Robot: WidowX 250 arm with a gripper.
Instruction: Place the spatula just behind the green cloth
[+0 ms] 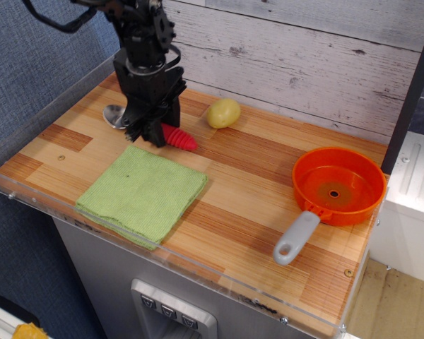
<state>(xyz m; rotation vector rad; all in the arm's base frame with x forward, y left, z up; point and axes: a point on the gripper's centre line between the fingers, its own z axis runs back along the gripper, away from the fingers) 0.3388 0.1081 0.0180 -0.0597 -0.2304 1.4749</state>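
Observation:
The spatula lies low, just behind the green cloth [143, 192]. Its red ribbed handle [180, 138] points right and its silver head [115, 115] shows to the left of the gripper. My black gripper [152, 134] comes down from above and its fingers close around the spatula's middle, which they hide. I cannot tell whether the spatula touches the board. The cloth lies flat at the front left, its back edge right below the gripper.
A yellow potato-like object [223, 113] sits behind and to the right of the gripper. An orange pan [337, 185] with a grey handle [295, 239] stands at the right. The wooden board [254, 212] has a clear plastic rim, with a plank wall behind.

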